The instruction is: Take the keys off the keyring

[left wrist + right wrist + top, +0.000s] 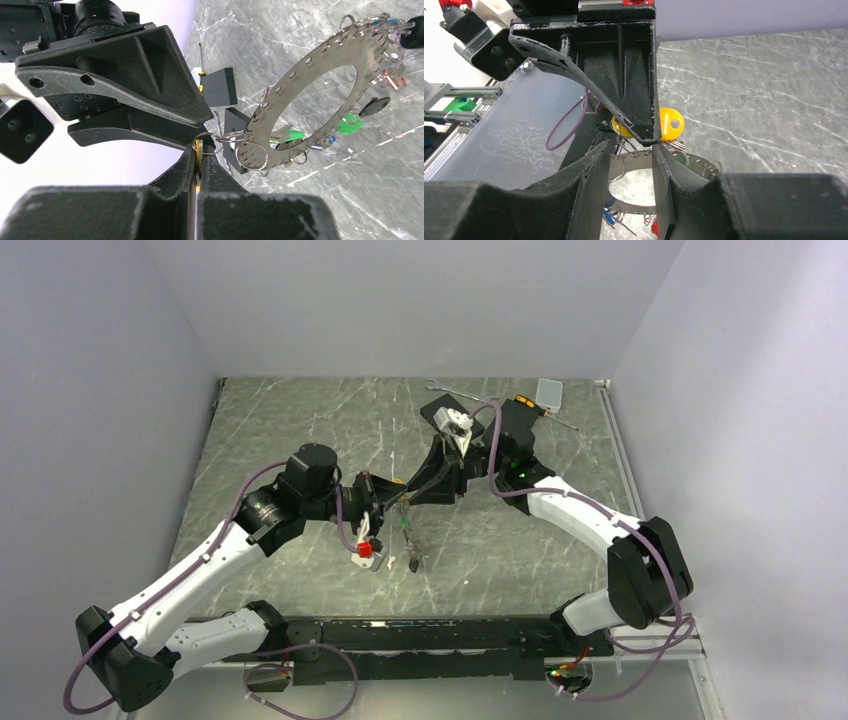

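The keyring (305,80) is a flat, perforated metal hoop that hangs in the air above the table. It also shows in the right wrist view (636,161) and in the top view (408,530). My left gripper (200,150) is shut on a yellow key (670,123), which joins the hoop by a small split ring. Green (292,135), black (375,106), red (392,80) and blue (325,143) keys dangle from the hoop. My right gripper (631,156) is open, with both fingers on the same side of the hoop, just below the yellow key.
A black flat box (440,412), a silver wrench (455,392), an orange-handled tool (525,401) and a small translucent case (549,391) lie at the back of the grey table (300,430). Grey walls stand on three sides.
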`<state>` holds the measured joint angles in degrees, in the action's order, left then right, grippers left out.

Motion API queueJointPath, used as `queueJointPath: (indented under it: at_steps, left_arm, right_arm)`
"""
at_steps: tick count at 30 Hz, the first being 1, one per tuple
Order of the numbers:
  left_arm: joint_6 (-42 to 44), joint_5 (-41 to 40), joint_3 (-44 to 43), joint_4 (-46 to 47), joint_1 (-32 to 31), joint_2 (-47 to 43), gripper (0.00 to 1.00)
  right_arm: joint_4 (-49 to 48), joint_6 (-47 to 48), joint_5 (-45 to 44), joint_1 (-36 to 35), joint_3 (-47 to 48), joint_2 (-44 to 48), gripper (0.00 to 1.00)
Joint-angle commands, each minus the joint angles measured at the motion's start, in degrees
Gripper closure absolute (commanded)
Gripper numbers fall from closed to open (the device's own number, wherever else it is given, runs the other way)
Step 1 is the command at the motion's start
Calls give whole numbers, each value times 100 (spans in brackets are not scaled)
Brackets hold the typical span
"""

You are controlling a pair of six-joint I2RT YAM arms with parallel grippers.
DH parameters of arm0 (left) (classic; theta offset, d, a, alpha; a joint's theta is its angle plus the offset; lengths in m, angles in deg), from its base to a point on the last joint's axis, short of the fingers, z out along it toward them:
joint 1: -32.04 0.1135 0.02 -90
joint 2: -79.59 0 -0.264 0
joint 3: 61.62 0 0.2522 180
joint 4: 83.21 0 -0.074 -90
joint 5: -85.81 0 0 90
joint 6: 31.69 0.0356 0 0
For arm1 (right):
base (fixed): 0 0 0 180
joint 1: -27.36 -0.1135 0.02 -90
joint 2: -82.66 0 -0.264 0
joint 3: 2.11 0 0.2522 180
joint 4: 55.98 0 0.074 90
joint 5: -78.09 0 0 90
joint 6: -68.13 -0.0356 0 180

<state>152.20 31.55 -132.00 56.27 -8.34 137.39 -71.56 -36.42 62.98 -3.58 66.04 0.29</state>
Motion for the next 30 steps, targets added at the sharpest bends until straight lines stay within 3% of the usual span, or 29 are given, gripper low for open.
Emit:
queueJointPath:
  at_steps: [1,6,10,13,30]
  left_arm:
    - [462,269,-78,490,-16,-119,100]
    - [392,269,-118,570,-21,-102,100]
    - [383,292,-132,614,-19,-94,100]
    - [338,303,-138,677,-18,-94,100]
    - [766,568,45,704,-22,-401,100]
  right_arm:
    - [-1052,-516,229,-85,-157,44,61]
    - [-356,73,237,-128,-49,-19,61]
    - [-381,76,249,-196,-59,-81,61]
    - [-342,83,226,-245,-64,-123,55]
    - [-1915,-1118,399,-110,-166,-302,51]
